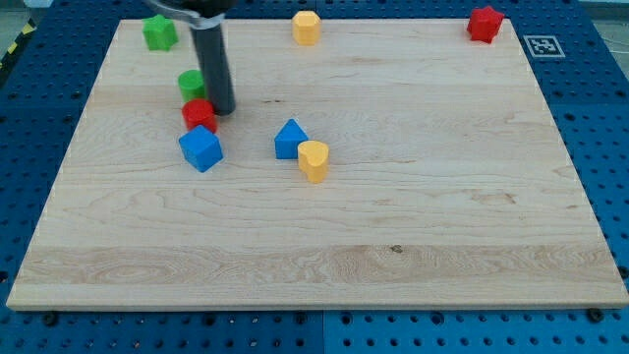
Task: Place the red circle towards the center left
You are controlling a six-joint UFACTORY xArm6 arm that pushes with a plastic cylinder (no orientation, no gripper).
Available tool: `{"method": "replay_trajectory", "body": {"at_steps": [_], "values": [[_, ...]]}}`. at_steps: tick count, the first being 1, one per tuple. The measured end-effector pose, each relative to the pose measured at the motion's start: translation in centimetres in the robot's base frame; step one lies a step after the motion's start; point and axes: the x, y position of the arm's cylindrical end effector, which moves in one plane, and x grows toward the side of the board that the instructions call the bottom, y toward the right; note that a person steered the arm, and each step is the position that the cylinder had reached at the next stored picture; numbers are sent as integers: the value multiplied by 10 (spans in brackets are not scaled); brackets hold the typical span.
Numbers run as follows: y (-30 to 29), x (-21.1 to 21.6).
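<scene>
The red circle (199, 115) lies on the wooden board (393, 216) at the upper left. My tip (223, 109) stands just to the right of it, touching or nearly touching its upper right edge. A green circle (191, 85) sits right above the red circle, partly behind the rod. A blue cube (201, 148) sits just below the red circle, close to it.
A green star-shaped block (159, 32) is at the top left corner. A yellow hexagon (307, 27) is at the top middle. A red star-shaped block (485, 24) is at the top right. A blue triangle-like block (290, 139) and a yellow heart (314, 160) touch near the middle.
</scene>
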Motion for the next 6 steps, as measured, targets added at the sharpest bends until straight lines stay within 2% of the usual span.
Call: {"method": "replay_trajectory", "body": {"at_steps": [1,3,6], "values": [[-23,0],[-8,1],[-9,31]]}}
